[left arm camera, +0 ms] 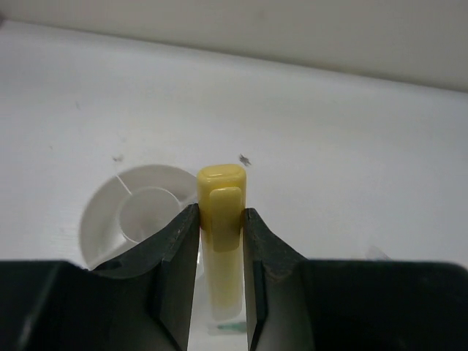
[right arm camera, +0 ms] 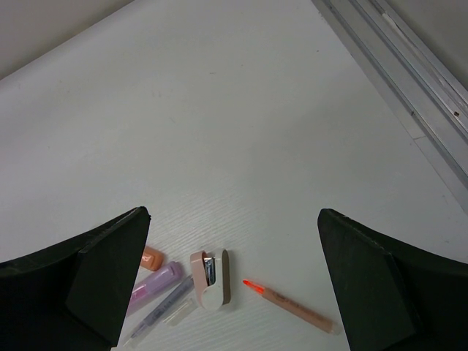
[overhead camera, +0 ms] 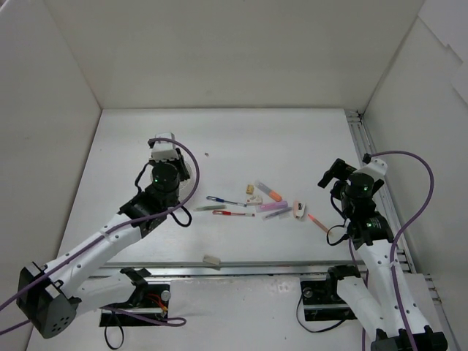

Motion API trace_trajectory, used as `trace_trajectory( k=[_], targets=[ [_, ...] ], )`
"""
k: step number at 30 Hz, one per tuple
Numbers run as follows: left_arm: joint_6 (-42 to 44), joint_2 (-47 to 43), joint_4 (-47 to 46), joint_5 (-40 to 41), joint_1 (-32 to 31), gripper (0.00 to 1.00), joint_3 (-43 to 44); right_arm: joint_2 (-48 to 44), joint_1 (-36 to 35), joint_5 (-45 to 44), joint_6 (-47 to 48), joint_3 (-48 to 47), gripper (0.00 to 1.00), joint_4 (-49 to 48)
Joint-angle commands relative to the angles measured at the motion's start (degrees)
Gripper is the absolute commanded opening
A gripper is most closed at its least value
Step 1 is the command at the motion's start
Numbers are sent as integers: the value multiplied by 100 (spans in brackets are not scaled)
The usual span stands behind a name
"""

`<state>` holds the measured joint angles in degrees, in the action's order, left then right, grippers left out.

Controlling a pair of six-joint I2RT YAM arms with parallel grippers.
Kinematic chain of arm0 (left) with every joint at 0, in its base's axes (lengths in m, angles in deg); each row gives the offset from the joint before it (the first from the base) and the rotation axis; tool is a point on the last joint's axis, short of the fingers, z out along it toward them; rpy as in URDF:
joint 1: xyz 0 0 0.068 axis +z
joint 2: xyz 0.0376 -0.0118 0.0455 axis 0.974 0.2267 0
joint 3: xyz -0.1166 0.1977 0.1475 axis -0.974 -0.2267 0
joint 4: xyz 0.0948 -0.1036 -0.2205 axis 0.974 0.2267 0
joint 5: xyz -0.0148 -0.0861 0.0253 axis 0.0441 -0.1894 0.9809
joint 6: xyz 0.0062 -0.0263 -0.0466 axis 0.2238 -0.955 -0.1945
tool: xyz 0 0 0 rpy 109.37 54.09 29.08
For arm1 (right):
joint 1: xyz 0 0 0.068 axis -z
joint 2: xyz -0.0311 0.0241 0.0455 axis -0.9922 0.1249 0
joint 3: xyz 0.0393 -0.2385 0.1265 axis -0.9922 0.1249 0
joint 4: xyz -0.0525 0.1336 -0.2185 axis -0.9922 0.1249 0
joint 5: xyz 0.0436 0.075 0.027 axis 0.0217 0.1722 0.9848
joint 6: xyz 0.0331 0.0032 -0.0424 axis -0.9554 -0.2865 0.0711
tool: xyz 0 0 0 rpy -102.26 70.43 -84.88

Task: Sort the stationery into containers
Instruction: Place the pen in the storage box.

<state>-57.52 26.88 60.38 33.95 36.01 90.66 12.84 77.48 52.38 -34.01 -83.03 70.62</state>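
My left gripper (left arm camera: 221, 235) is shut on a yellow marker (left arm camera: 221, 201), whose capped end sticks out past the fingertips. The round white cup (left arm camera: 106, 212) with inner dividers lies just below and left of the marker in the left wrist view; in the top view my left gripper (overhead camera: 165, 155) hides it. The other stationery lies mid-table: a blue pen (overhead camera: 219, 199), a red pen (overhead camera: 232, 213), an orange marker (overhead camera: 269, 192), purple markers (overhead camera: 274, 209) and a small cream eraser (overhead camera: 250, 189). My right gripper (right arm camera: 232, 213) hangs open above the table.
A small pink stapler (right arm camera: 212, 279) and an orange-tipped pen (right arm camera: 292, 307) lie below the right gripper. A cream eraser block (overhead camera: 212, 260) sits near the front rail. White walls enclose the table, and a metal rail (right arm camera: 409, 80) runs along the right side.
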Motion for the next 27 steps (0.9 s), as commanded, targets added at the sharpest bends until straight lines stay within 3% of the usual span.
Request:
trace_trajectory(
  k=[1,11,27],
  targets=[
    [1160,15,-1390,113,631,0,-49,-8,-46,-19,96,34,98,-452],
    [1125,1078,-2068,-767,2092,0,328,54,-46,-81,175,60,98,-531],
    [738,2292,-3017,-636,2225,0,434,203,-54,-63,201,104,98,-593]
  ],
)
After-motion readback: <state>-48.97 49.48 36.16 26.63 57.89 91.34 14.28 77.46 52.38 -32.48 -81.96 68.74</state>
